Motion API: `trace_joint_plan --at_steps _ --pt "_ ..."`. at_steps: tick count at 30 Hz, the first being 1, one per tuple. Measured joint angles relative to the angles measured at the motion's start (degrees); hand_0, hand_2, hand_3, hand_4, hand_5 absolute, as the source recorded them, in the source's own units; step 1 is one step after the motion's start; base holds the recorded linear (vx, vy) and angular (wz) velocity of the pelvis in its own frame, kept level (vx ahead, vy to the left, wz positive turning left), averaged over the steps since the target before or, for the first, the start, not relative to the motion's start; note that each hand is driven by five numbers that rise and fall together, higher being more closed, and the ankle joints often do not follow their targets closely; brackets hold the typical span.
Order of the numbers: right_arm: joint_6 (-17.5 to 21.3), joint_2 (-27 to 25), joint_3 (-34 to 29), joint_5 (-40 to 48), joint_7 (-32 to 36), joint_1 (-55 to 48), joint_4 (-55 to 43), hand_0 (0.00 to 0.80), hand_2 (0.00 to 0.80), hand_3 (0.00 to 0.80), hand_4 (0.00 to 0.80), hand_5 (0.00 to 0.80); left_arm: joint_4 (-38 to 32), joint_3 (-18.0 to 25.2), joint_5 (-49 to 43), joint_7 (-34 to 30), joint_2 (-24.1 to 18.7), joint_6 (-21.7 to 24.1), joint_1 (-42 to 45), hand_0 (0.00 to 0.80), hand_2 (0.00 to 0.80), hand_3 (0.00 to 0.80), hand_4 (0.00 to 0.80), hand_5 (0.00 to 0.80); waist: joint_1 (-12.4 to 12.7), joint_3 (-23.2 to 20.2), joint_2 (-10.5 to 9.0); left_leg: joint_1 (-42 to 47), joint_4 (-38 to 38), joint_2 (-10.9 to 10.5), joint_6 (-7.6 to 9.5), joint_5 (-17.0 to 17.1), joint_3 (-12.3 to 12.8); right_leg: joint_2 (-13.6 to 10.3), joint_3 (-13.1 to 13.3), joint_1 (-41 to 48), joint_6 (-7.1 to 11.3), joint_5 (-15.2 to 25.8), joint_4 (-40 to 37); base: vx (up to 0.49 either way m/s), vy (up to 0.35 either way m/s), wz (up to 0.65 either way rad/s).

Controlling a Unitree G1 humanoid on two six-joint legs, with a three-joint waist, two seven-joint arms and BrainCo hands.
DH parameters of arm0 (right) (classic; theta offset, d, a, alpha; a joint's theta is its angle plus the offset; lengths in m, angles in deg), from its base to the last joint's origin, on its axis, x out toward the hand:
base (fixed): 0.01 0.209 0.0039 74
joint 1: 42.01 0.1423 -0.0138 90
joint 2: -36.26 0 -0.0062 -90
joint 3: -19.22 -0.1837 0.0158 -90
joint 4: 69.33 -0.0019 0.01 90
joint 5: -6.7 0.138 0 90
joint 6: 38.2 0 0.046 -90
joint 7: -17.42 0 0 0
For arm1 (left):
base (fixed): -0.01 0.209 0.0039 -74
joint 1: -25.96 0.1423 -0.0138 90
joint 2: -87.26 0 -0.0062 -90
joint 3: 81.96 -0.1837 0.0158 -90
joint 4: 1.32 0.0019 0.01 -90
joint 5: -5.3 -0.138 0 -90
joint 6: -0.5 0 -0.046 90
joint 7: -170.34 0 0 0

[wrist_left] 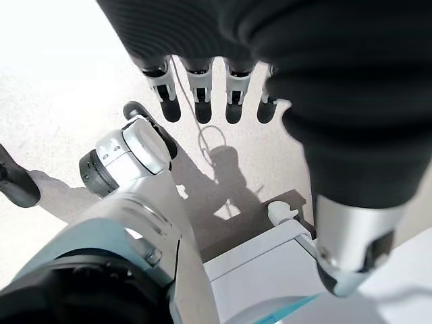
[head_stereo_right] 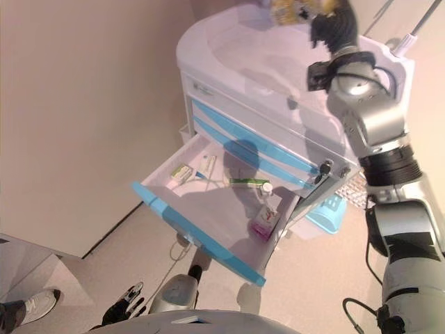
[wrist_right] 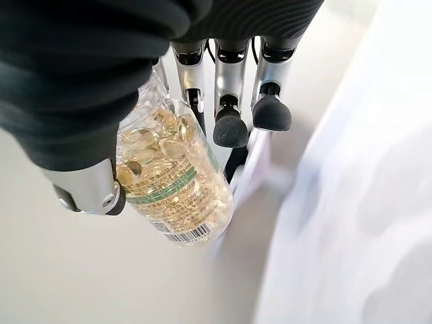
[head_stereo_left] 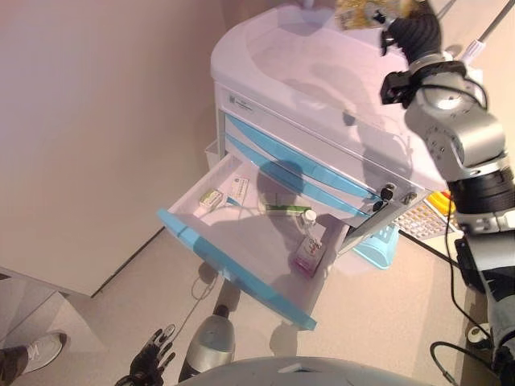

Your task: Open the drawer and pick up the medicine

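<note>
The white cabinet's (head_stereo_left: 306, 80) lower drawer (head_stereo_left: 233, 269) with a blue front stands pulled open. In it lie a small box (head_stereo_left: 211, 199), a white box (head_stereo_left: 237, 189), a green tube (head_stereo_left: 286, 208), a small white bottle (head_stereo_left: 309, 217) and a pink box (head_stereo_left: 308, 253). My right hand (head_stereo_left: 410, 28) is raised above the cabinet's top at the far right and is shut on a clear medicine bottle (wrist_right: 172, 182) of golden capsules, which also shows in the left eye view (head_stereo_left: 358, 14). My left hand (head_stereo_left: 153, 358) hangs low near the floor, fingers (wrist_left: 202, 94) straight, empty.
A light blue basket (head_stereo_left: 378, 245) stands on the floor right of the open drawer. A wall runs along the left. A person's shoe (head_stereo_left: 36, 350) shows at the bottom left corner. The open drawer juts out toward me.
</note>
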Motion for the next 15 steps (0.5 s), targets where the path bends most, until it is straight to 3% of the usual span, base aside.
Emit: trace_joint_plan --at_steps 4,9,15 --pt "-2.9 -4.4 10.1 -5.9 6.6 9.4 13.2 0.8 0.8 0.8 0.8 0.8 0.0 0.0 0.1 0.1 -0.6 -1.3 -0.2 0.0 0.0 0.0 0.0 0.0 0.2 -0.1 0.02 0.6 -0.8 0.0 -0.11 0.6 -0.5 -0.1 -0.1 0.1 0.23 0.1 -0.1 0.0 0.0 0.0" --pt "-3.7 -5.6 21.1 -13.6 18.0 14.0 20.3 0.8 0.8 0.8 0.8 0.8 -0.1 0.0 0.2 0.6 -1.7 -2.9 -0.7 0.0 0.0 0.0 0.0 0.0 0.4 -0.1 0.06 1.8 -2.0 0.2 -0.4 1.1 -0.6 0.1 -0.3 1.0 0.28 0.2 -0.5 0.0 0.0 0.0" --pt "-2.4 -5.7 27.3 -17.7 28.4 15.4 24.5 0.8 0.8 0.8 0.8 0.8 -0.3 -0.1 0.7 1.2 -3.0 -3.8 -0.9 0.0 0.0 0.0 0.0 0.0 1.2 -0.2 -0.04 2.0 -3.3 0.4 -0.54 1.8 -1.1 0.0 -0.8 0.9 0.28 0.2 -0.7 -0.019 -0.008 0.04"
